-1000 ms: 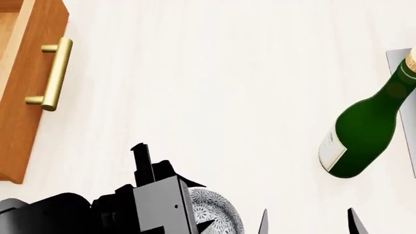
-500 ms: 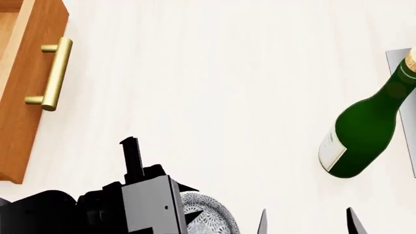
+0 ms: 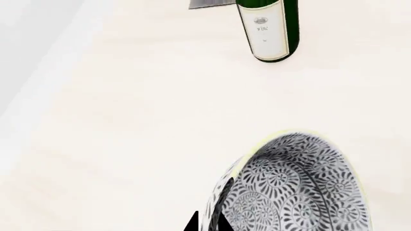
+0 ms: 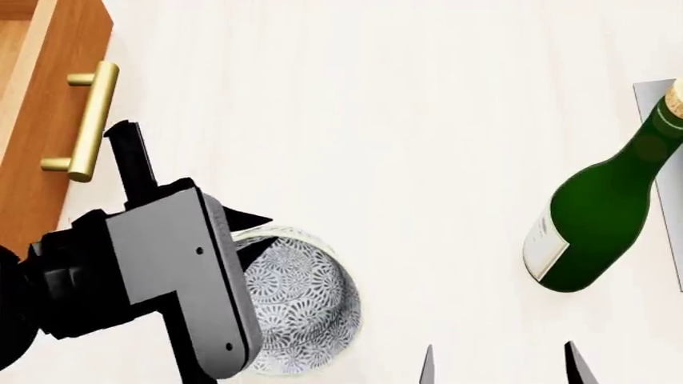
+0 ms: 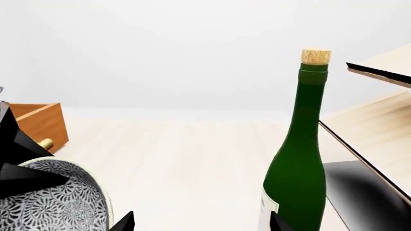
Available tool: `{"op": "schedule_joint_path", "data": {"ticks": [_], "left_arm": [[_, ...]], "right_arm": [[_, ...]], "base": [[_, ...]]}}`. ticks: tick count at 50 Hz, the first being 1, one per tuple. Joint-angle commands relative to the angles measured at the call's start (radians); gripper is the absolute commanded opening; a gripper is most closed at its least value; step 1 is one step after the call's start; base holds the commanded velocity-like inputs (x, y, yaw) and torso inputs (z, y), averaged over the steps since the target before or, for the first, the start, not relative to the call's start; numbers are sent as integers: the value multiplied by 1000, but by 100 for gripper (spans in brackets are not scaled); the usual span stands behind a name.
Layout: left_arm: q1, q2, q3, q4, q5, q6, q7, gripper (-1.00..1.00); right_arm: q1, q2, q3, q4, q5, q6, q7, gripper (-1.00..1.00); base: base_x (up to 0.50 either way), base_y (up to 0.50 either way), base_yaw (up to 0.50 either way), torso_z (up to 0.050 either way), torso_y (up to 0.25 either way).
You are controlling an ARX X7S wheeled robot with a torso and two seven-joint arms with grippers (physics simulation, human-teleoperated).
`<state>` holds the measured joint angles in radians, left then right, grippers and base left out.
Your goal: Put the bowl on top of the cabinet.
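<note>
Holding: left tool (image 4: pixel 248 232) clenched on the rim of the bowl (image 4: pixel 299 308); dark fingertips (image 3: pixel 209 224) pinch the rim in the left wrist view.
Left arm pose: grey wrist block slants across the lower left of the head view, black link pointing up toward the cabinet (image 4: pixel 37 136).
Bowl position: over the pale counter (image 4: pixel 353 120), near the cabinet's front and its brass handle (image 4: pixel 85 120), lower right of them in the head view; not on top of it.
Change: a second ago the bowl sat at the bottom edge of the head view; now further up and left, nearer the cabinet.
Right tool (image 4: pixel 500 362): only two tips show; spread apart, holding nothing.
Right wrist: green bottle (image 5: pixel 299 159) upright, corked, beside a pale rack (image 5: pixel 378 120).
Left wrist: bottle's white label.
</note>
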<state>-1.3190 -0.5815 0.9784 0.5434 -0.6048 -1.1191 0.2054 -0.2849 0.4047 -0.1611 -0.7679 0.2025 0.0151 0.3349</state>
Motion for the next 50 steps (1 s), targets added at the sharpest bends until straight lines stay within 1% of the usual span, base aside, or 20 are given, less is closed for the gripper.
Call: {"op": "schedule_joint_path", "data": {"ticks": [1, 2, 4, 5, 6, 9, 10, 11, 14, 15, 18, 21, 24, 29, 30, 33, 35, 36, 40, 50], "left_arm": [[-77, 17, -113, 56, -33, -90, 1, -100], [-99, 27, -155, 67, -51, -119, -14, -100], [-104, 35, -190, 64, -57, -118, -29, -100], [-114, 37, -195, 52, -46, -112, -35, -100], [-119, 29, -182, 47, -6, -76, -52, -100], [-139, 38, -195, 14, 23, -71, -79, -100], [-141, 41, -217, 10, 13, -65, -77, -100], [-158, 55, -262, 1, -3, -86, -90, -100], [-185, 67, -300, -3, -19, -117, -104, -100], [-197, 86, -344, -17, -35, -145, -122, -100], [-206, 108, -411, -35, -53, -150, -140, -100], [-221, 119, -437, -57, -39, -150, -168, -100], [-249, 139, -469, -121, -7, -151, -212, -100], [-273, 153, -516, -203, 15, -154, -247, -100], [-288, 158, -550, -236, 16, -154, -256, -100], [-319, 169, -600, -298, 25, -157, -277, -100], [-350, 170, -614, -363, 59, -161, -313, -100], [-367, 178, -644, -415, 69, -162, -331, -100], [-397, 173, -683, -473, 81, -156, -345, -100], [-471, 158, -722, -530, 92, -182, -365, -100]], "right_arm": [[-3, -15, 21, -2, -20, -10, -24, 100], [-5, -15, 19, -2, -23, -11, -24, 100], [-6, -14, 20, -4, -22, -12, -23, 100], [-7, -13, 20, -6, -21, -11, -22, 100], [-7, -13, 20, -6, -22, -10, -22, 100], [-7, -11, 20, -6, -20, -10, -21, 100], [-7, -11, 20, -6, -19, -9, -21, 100], [-5, -11, 19, -5, -19, -8, -21, 100], [-3, -11, 18, -5, -20, -6, -19, 100], [-2, -11, 19, -5, -19, -4, -18, 100], [-4, -10, 19, -6, -19, -6, -16, 100], [-3, -9, 19, -5, -17, -6, -15, 100], [0, -8, 20, -3, -13, -6, -15, 100], [-1, -7, 19, -2, -14, -7, -13, 100], [-1, -6, 19, -2, -13, -7, -13, 100], [1, -6, 16, 0, -15, -6, -12, 100], [1, -6, 14, -1, -17, -4, -12, 100], [2, -6, 12, 0, -18, -4, -12, 100], [3, -4, 10, 1, -19, -2, -11, 100], [1, -1, 6, 1, -22, -4, -9, 100]], "base": [[0, 0, 0, 0, 0], [0, 0, 0, 0, 0], [0, 0, 0, 0, 0], [0, 0, 0, 0, 0], [0, 0, 0, 0, 0], [0, 0, 0, 0, 0], [0, 0, 0, 0, 0], [0, 0, 0, 0, 0], [0, 0, 0, 0, 0], [0, 0, 0, 0, 0], [0, 0, 0, 0, 0], [0, 0, 0, 0, 0], [0, 0, 0, 0, 0], [0, 0, 0, 0, 0], [0, 0, 0, -14, 205], [0, 0, 0, -15, 245], [0, 0, 0, -17, 250], [0, 0, 0, -17, 250], [0, 0, 0, -17, 250], [0, 0, 0, -17, 250]]}}
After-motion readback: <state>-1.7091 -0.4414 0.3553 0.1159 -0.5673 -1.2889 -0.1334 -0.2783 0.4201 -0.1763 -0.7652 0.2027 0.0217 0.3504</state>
